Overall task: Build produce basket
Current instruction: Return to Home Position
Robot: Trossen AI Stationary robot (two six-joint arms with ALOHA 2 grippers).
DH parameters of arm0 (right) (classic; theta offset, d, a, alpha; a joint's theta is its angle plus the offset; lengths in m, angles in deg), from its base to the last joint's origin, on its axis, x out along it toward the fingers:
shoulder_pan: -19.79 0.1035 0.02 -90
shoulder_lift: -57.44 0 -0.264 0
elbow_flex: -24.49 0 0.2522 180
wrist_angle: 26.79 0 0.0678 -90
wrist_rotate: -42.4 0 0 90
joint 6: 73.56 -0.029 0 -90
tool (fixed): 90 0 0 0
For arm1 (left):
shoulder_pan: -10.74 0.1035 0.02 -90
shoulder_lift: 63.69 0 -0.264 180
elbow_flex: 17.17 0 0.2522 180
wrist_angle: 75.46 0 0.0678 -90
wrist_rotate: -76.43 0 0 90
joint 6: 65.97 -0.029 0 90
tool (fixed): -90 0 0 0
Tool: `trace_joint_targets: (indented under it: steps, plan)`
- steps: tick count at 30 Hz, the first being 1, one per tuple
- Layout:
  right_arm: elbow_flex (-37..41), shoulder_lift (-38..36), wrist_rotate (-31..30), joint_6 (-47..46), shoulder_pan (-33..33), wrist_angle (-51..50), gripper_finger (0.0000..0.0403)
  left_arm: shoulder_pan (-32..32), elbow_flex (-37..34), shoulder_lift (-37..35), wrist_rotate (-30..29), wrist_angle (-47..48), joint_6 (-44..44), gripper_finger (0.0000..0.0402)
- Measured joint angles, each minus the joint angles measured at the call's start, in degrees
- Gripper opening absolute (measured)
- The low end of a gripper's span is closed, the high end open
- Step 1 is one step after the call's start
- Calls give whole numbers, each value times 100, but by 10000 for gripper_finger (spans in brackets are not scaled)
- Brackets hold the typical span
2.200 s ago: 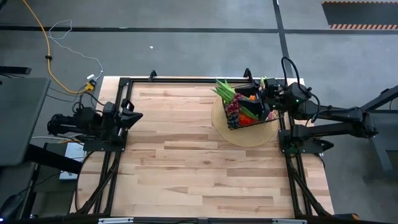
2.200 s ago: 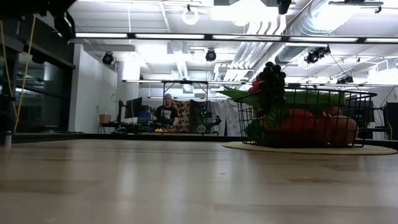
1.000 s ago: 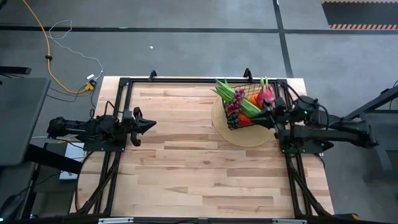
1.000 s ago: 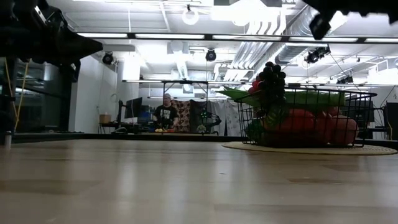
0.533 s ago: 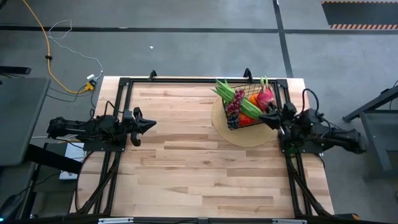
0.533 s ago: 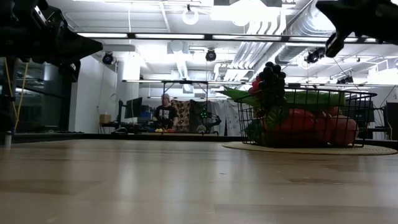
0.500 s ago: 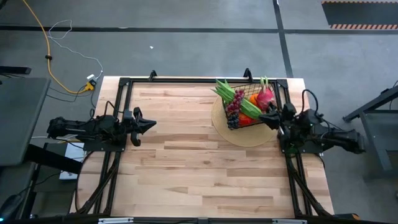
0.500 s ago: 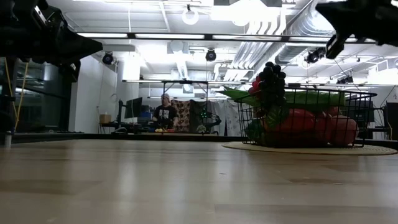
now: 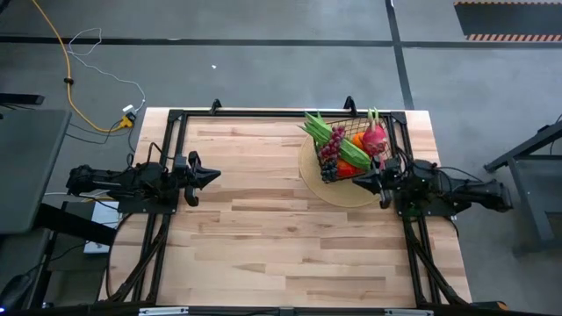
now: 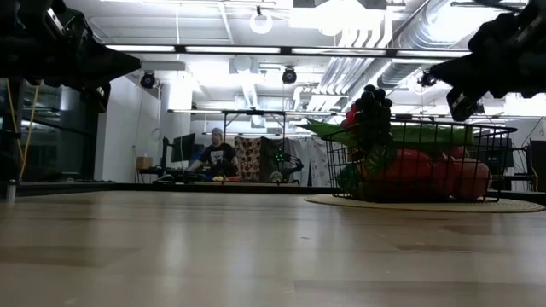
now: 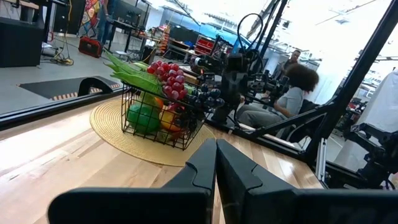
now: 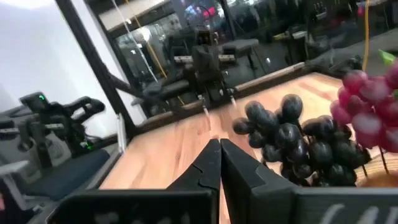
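Observation:
The black wire basket (image 9: 345, 151) stands on a round tan mat (image 9: 323, 188) at the table's far right. It holds the produce: dark grapes (image 9: 329, 154), long green beans (image 9: 318, 128), a pink dragon fruit (image 9: 375, 137) and orange and red pieces. The basket (image 11: 158, 115) also shows in the left wrist view, and the grapes (image 12: 297, 140) show at the right of the right wrist view. My right gripper (image 9: 358, 183) is shut and level, just on the near side of the basket, touching nothing. My left gripper (image 9: 213, 175) is shut and level at the table's left edge.
Black frame rails (image 9: 263, 114) run along the table's far, left and right sides. Bare wood (image 9: 281, 237) stretches across the middle and near part. A person (image 10: 217, 155) sits in the room beyond the table, and another (image 11: 292, 87) sits behind the right arm.
My right arm has folded back from over the basket toward the table's right edge and sunk. Its gripper now stands level, lower and nearer than before. The basket and the produce have kept still on the mat.

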Motion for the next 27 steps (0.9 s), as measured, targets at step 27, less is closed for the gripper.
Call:
trace_joint_targets:
  steps: [27]
  plan:
    - [-7, 55, -81, -553, -2, -117, 0, 0, 0, 0, 0, -2, -1, 1]
